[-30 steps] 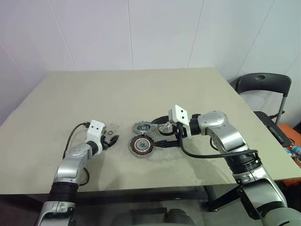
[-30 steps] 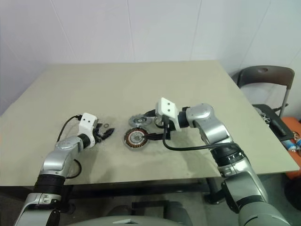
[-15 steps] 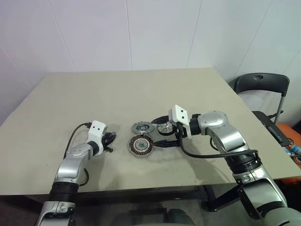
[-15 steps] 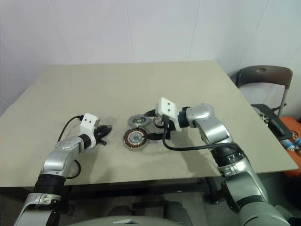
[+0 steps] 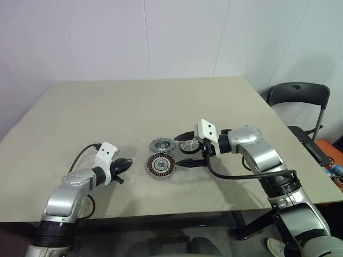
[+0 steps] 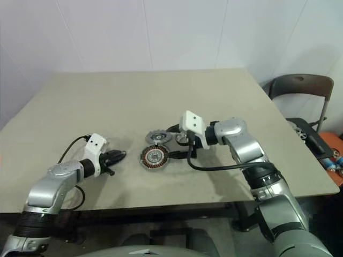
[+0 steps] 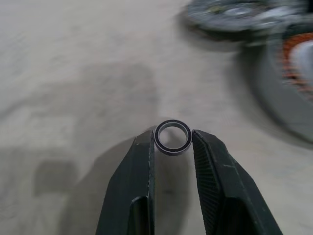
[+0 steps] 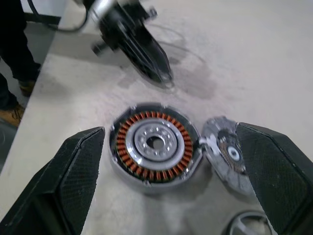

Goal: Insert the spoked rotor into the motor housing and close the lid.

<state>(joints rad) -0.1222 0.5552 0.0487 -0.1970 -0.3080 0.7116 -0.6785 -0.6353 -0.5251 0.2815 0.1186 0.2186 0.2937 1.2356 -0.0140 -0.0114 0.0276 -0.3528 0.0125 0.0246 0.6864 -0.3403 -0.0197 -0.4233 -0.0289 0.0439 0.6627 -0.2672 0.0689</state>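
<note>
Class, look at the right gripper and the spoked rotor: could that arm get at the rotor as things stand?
Probably yes. The right gripper is open and holds nothing, and the spoked rotor lies uncovered on the table right beside its fingers, next to the lid.

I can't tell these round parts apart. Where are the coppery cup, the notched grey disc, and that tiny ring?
motor housing (image 8: 154, 143), right wrist view, silver centre.
lid (image 5: 162, 144), left eye view, grey face.
ring (image 7: 172, 137), left wrist view, lower rim, between the fingers.

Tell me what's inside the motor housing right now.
The motor housing holds a ring of coppery windings around a silver hub with a dark centre hole. No rotor is in it and no lid is on it. What lies under the windings is hidden.
</note>
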